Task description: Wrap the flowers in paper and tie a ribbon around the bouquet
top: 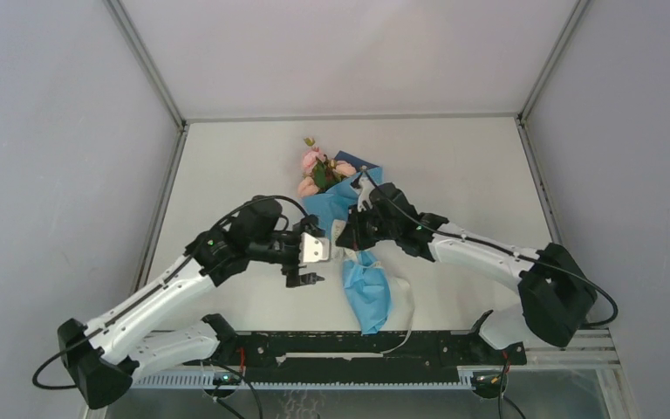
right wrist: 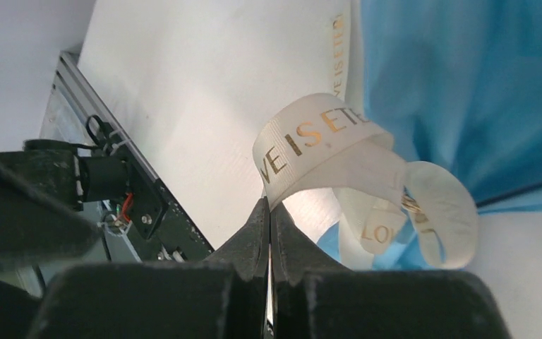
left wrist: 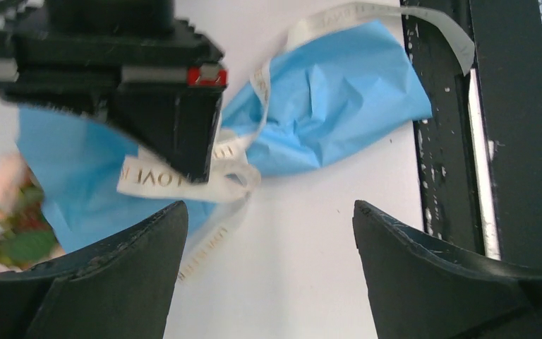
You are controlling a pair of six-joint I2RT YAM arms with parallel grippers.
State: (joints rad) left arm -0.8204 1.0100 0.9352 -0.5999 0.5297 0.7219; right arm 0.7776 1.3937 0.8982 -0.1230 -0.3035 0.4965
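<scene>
Desk (top: 488, 175): pale, matte, boxed in by plain grey walls (top: 52, 131).
Bouquet (top: 327, 208): mid-desk, flowers (top: 316, 168) toward the far wall, crumpled paper (top: 368, 292) toward the black rail (top: 358, 349).
Left end effector (left wrist: 268, 212): wide, empty, beside the ribbon (right wrist: 310, 134).
Right end effector (right wrist: 268, 210): pinching the ribbon loop.

Clad in white shells along the links of the left arm (top: 153, 301) and right arm (top: 480, 253), black at joints and bases. Trailed by thin black cables (top: 612, 307) near the bases. Tipped with matt black hands: left hand (left wrist: 269, 212) with thick, scuffed fingers (left wrist: 113, 275), right hand (right wrist: 269, 212) bearing a small red mark (left wrist: 208, 74).
</scene>
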